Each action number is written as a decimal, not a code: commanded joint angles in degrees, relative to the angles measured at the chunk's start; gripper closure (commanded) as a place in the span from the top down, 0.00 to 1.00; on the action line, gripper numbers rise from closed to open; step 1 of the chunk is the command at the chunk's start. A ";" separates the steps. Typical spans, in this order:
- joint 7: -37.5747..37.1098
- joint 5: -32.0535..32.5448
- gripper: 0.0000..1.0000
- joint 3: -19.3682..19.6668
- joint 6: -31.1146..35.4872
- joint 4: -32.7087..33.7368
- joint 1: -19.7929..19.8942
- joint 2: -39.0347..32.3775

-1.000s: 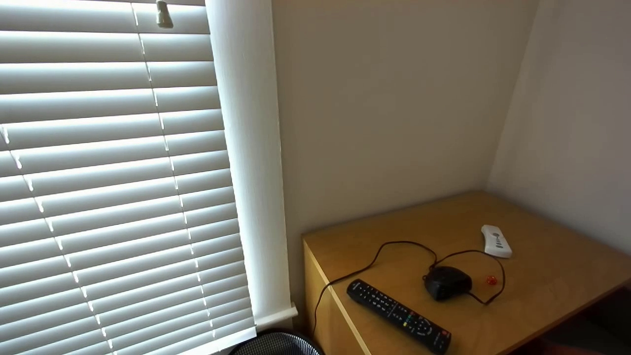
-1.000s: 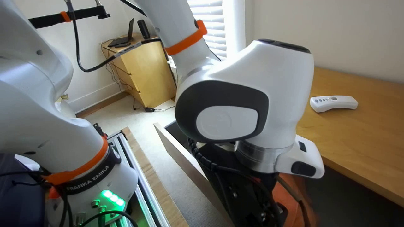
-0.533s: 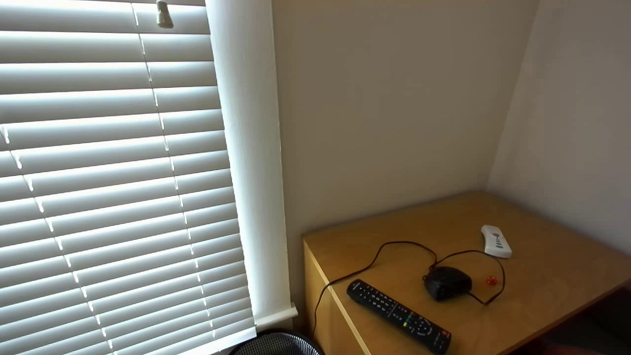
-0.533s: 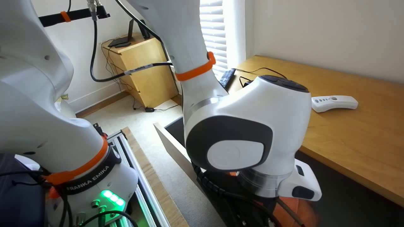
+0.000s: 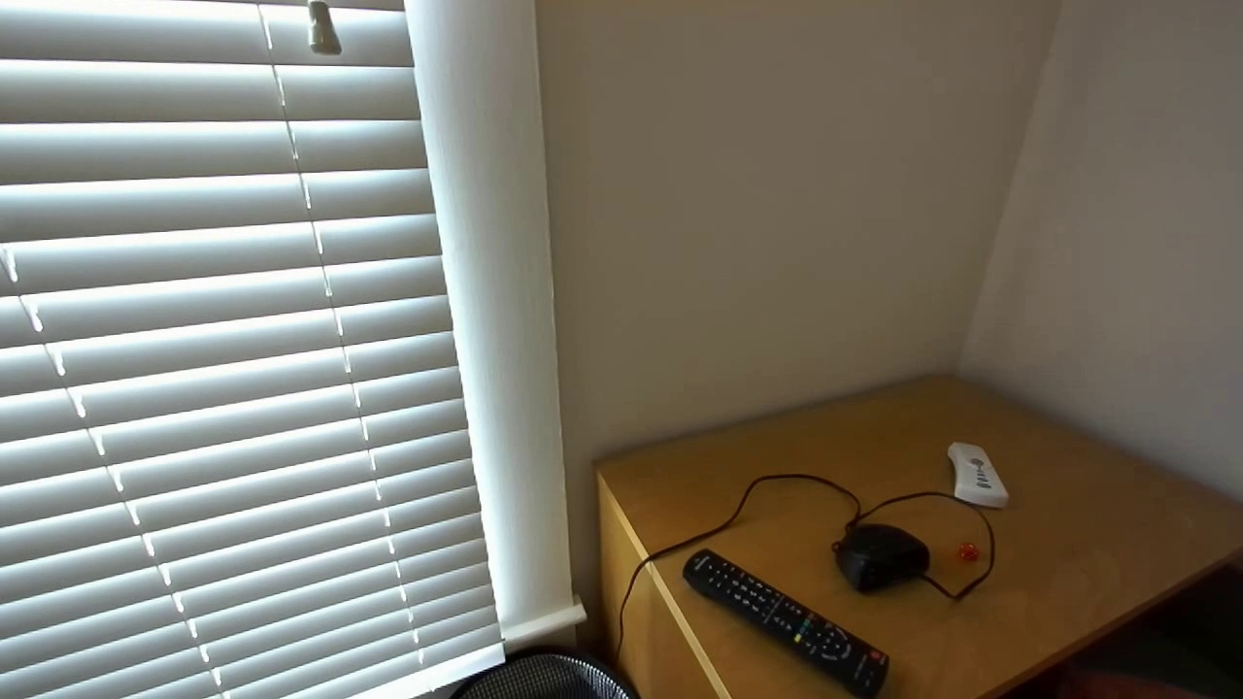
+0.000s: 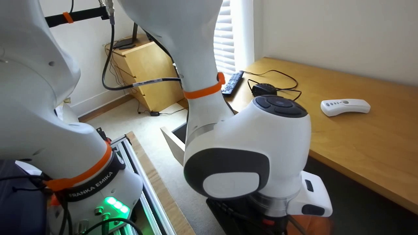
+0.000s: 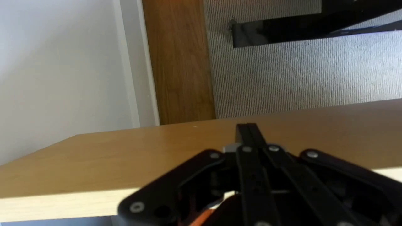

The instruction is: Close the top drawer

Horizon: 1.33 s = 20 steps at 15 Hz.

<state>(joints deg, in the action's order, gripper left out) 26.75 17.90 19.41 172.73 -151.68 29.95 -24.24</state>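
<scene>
Your black two-finger tool was narrow, fingertips side by side and together. In the wrist view it overlapped a brown wooden panel with a pale edge; touching or apart, couldn't tell. Past the panel you had grey ribbed carpet and a black bar.

The pale wooden drawer with a dark interior stood pulled out below the edge of the light brown wooden desk in an exterior view, partly hidden behind your white arm with orange bands. An orange item showed low beside your arm's end, partly covered, kind unclear.

On the desk, in both exterior views, you had a long black remote with many buttons, a rounded black device on a thin dark cord and a curved white remote. A small red piece lay inside the cord's loop. White slatted blinds hung near the desk; a black mesh bin stood below them, near the desk's side.
</scene>
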 commanded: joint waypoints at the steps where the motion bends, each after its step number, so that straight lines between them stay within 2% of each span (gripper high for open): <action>1: 6.99 -8.09 0.00 -13.88 7.63 -1.39 13.54 0.13; 3: 10.87 -14.59 0.00 -21.06 10.90 -3.34 19.64 0.65; 4: 6.59 -10.61 0.00 -24.89 12.74 -3.03 23.94 -0.30; 8: 2.89 -5.87 0.00 -39.08 21.04 -0.49 39.74 -7.15; 9: 3.53 -6.07 0.00 -42.58 22.76 -0.12 43.29 -8.34; 11: 3.50 -3.87 0.00 -46.85 26.85 0.89 48.06 -12.09; 12: 3.78 -3.10 0.00 -47.96 27.06 1.19 49.26 -13.21; 13: -1.30 0.93 0.00 -40.34 24.39 -0.69 43.10 -8.12; 15: -3.41 3.87 0.01 -39.94 24.76 -0.09 43.19 -8.94; 20: -4.38 4.47 0.01 -38.72 24.74 -0.07 41.91 -8.56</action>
<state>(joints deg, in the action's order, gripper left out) 27.22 17.19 -22.08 197.22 -152.10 73.72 -33.07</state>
